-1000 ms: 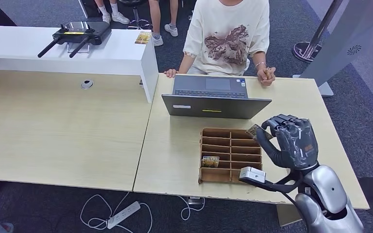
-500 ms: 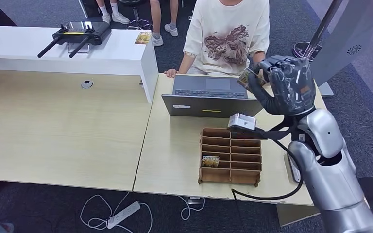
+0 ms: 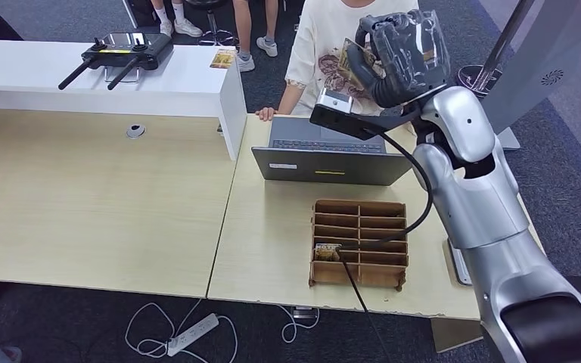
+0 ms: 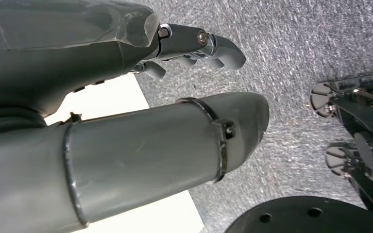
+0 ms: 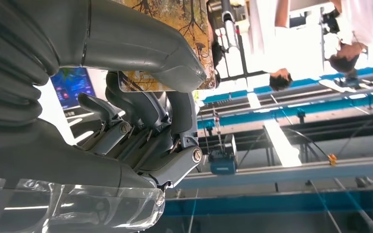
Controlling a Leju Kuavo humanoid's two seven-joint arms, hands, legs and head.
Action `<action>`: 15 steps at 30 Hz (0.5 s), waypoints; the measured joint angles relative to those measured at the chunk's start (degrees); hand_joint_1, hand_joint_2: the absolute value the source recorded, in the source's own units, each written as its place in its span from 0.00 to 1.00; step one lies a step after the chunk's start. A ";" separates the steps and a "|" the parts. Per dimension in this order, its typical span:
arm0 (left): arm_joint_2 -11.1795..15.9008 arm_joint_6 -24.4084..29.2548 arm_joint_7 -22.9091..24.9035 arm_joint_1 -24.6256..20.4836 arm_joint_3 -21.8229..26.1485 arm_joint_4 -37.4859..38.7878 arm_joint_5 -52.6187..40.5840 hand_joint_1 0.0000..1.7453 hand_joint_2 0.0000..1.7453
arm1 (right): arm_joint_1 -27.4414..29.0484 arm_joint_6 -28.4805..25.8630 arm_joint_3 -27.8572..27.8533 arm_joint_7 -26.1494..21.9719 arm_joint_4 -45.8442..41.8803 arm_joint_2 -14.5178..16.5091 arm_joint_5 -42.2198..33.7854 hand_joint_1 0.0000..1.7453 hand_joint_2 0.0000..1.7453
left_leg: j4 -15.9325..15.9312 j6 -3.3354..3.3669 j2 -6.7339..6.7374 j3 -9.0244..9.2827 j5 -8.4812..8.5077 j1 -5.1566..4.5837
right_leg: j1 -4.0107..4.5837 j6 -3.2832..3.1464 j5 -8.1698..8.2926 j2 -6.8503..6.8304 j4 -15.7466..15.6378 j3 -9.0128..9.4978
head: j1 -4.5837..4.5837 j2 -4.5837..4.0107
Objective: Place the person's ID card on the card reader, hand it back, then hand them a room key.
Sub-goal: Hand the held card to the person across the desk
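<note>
The room key point(image 3: 350, 57) is a thin card printed with dark branching trees on a golden-yellow ground, pinched between the thumb and curled fingers of the right hand point(image 3: 401, 47); it is raised above the far edge of the desk point(image 3: 272, 227), in front of the person point(image 3: 325, 45) seated behind the laptop point(image 3: 333, 155). A second printed card point(image 3: 327, 251) stands in a near-left compartment of the wooden tray point(image 3: 359, 243); the left hand point(image 4: 126, 97) hangs over grey carpet, fingers held open around nothing.

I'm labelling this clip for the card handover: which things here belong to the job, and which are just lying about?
In the job:
- right hand, raised toward the person
- card pinched in that hand
- wooden divided tray with one more card

Lying about:
- laptop
- remote controller
- power strip
</note>
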 joint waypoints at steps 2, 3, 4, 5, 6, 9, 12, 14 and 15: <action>0.08 -0.01 0.21 -0.14 -0.20 0.00 -0.22 0.00 0.00 | -2.18 -0.24 0.09 0.23 3.73 1.28 0.31 1.00 1.00 | 0.00 0.00 0.01 0.00 0.00 0.00 | 0.00 0.00 0.00 0.01 0.01 0.00 | 0.00 0.00; 0.13 -0.02 0.31 -0.21 -0.30 0.00 -0.32 0.00 0.00 | -3.15 -0.50 0.10 0.34 5.66 1.87 0.50 1.00 1.00 | 0.00 0.00 0.01 0.00 0.00 0.00 | 0.00 0.00 0.00 0.01 0.01 0.00 | 0.00 0.00; 0.17 -0.02 0.39 -0.28 -0.39 0.00 -0.40 0.00 0.00 | -4.03 -0.84 0.10 0.51 7.53 2.40 0.77 1.00 1.00 | 0.00 0.00 0.01 0.00 0.00 0.00 | 0.00 0.00 0.00 0.01 0.01 0.00 | 0.01 0.00; 0.21 -0.02 0.46 -0.34 -0.49 0.00 -0.49 0.00 0.00 | -4.83 -1.15 0.11 0.70 9.14 2.86 1.08 1.00 1.00 | 0.00 0.00 0.01 0.00 0.00 -0.01 | 0.00 0.00 0.00 0.01 0.01 0.00 | 0.00 0.00; 0.26 -0.02 0.51 -0.39 -0.60 0.00 -0.59 0.00 0.00 | -5.52 -1.47 0.11 0.91 10.74 3.30 1.32 1.00 1.00 | 0.00 0.00 0.01 0.00 0.00 -0.01 | 0.00 0.00 0.00 0.00 0.00 0.00 | 0.01 0.00; 0.35 -0.02 0.80 -0.53 -1.05 0.00 -0.84 0.00 0.00 | -7.64 -1.91 -0.01 1.64 15.63 4.50 1.66 1.00 1.00 | 0.01 0.00 0.01 0.00 0.00 -0.01 | -0.01 0.00 0.00 0.00 0.00 0.00 | 0.01 0.00; 0.40 0.00 1.11 -0.80 -1.36 0.00 -0.92 0.00 0.00 | -10.16 -2.41 -0.64 2.35 21.14 5.67 1.65 1.00 1.00 | 0.01 0.00 0.01 0.00 0.00 -0.01 | -0.01 0.00 0.01 0.01 0.00 0.00 | 0.01 0.00; 0.39 0.10 1.17 -0.94 -1.44 0.00 -0.90 0.00 0.00 | -11.63 -2.86 -1.38 2.98 24.61 6.26 1.51 1.00 1.00 | 0.01 0.00 0.01 0.01 0.00 -0.01 | -0.01 0.00 0.01 0.00 0.00 0.00 | 0.01 0.00; 0.36 0.19 1.20 -0.97 -1.48 0.00 -0.88 0.00 0.00 | -12.21 -2.96 -1.90 3.38 26.26 6.51 1.40 1.00 1.00 | 0.01 0.00 0.00 0.01 0.00 -0.01 | -0.01 0.00 0.01 0.00 0.00 0.00 | 0.01 0.00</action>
